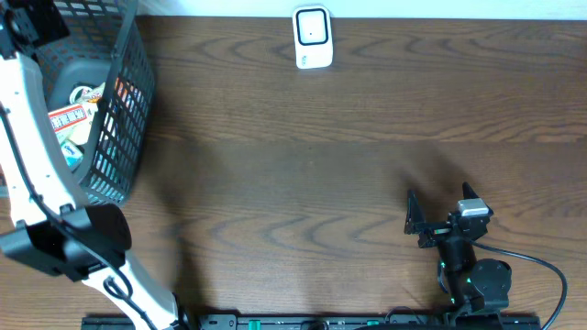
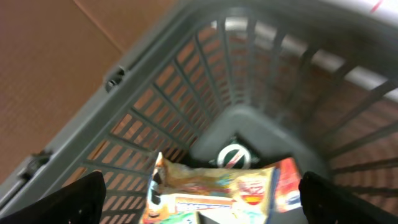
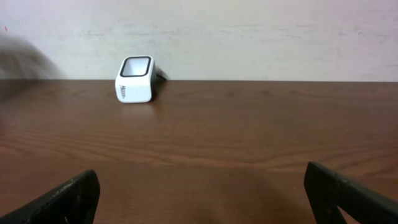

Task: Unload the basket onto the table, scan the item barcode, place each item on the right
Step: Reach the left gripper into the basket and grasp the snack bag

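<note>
From overhead, we see the dark brown wood-grain worktop (image 1: 303, 183) with a grey plastic mesh basket (image 1: 128, 110) at its far left corner. The basket's left side runs out of frame. Inside lies a colourfully printed flat packet (image 1: 70, 124), the item to scan, beside a small round white piece (image 1: 88, 94). The white left arm (image 1: 23, 137) reaches up over the basket. A small white box-shaped barcode scanner (image 1: 312, 38) sits at the far edge, about midway along. The black right gripper (image 1: 438, 213) hovers near the near right corner with its jaws spread and nothing between them. A broad stretch of wood separates it from the scanner and the basket.

In the left wrist view, the left gripper (image 2: 200, 190) hangs above the basket, tilted towards the packet. Its fingers are wide apart and hold nothing. The mesh walls and one corner close in around the packet.

In the right wrist view, the fingers frame the worktop low and level. The scanner stands well ahead at the far edge, left of centre, against a pale wall (image 3: 249, 37).
</note>
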